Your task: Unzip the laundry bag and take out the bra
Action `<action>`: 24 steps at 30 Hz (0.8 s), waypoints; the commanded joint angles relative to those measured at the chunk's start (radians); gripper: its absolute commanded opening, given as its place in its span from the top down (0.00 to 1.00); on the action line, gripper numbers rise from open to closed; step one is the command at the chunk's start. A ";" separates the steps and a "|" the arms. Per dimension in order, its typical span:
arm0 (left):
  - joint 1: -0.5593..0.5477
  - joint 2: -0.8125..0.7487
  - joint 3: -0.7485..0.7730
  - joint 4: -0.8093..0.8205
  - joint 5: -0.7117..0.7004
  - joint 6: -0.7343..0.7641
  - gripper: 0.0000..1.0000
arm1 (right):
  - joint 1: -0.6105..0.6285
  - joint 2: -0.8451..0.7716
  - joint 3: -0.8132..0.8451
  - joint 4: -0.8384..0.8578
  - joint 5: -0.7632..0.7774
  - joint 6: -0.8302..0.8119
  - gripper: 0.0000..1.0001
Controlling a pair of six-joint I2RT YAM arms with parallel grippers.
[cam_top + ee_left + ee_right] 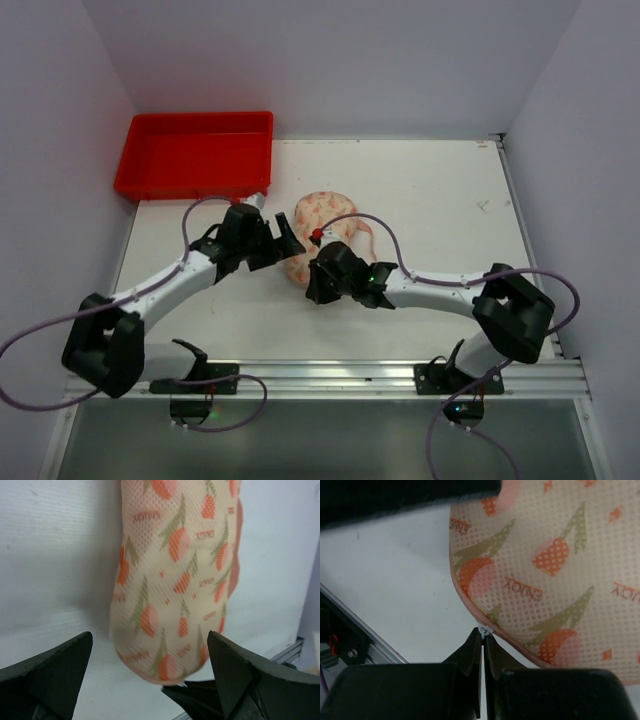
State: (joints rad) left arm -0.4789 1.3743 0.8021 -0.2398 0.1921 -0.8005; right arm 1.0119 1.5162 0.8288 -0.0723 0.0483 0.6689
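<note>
One white table (440,200) fills the overhead view, with a red plastic tray (190,186) at its far left corner. Both arms reach inward from the near edge: the left arm (165,282) angles up and right, and the right arm (440,290) stretches left, so their wrists meet near the table's middle.

Between the wrists lies the laundry bag (320,208), a cream mesh pouch printed with orange tulips and edged in pink. It rests on the table well apart from the tray.

Seen from the left wrist, the left gripper (150,637) has its jaws spread wide on either side of the bag's rounded end, with no finger clearly touching the fabric. Seen from the right wrist, the right gripper (482,639) has its jaws pressed together at the bag's pink edge, pinching the small pale zipper tab (484,629) at their tips.
</note>
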 commanded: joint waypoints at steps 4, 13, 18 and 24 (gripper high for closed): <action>-0.012 -0.285 -0.253 0.075 -0.046 -0.301 0.04 | 0.031 0.097 0.136 0.120 -0.061 -0.005 1.00; -0.053 -0.261 -0.323 0.192 -0.074 -0.394 0.38 | 0.039 0.110 0.135 0.129 -0.050 0.005 1.00; -0.052 -0.235 -0.296 0.203 -0.082 -0.379 1.00 | 0.040 0.059 0.086 0.097 -0.025 0.001 1.00; -0.018 -0.205 -0.277 0.165 -0.066 -0.295 1.00 | 0.008 -0.132 -0.084 -0.014 0.021 -0.044 1.00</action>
State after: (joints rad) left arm -0.5293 1.1580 0.4870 -0.0727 0.1574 -1.1622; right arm 1.0382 1.5284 0.8265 -0.0143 0.0422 0.6590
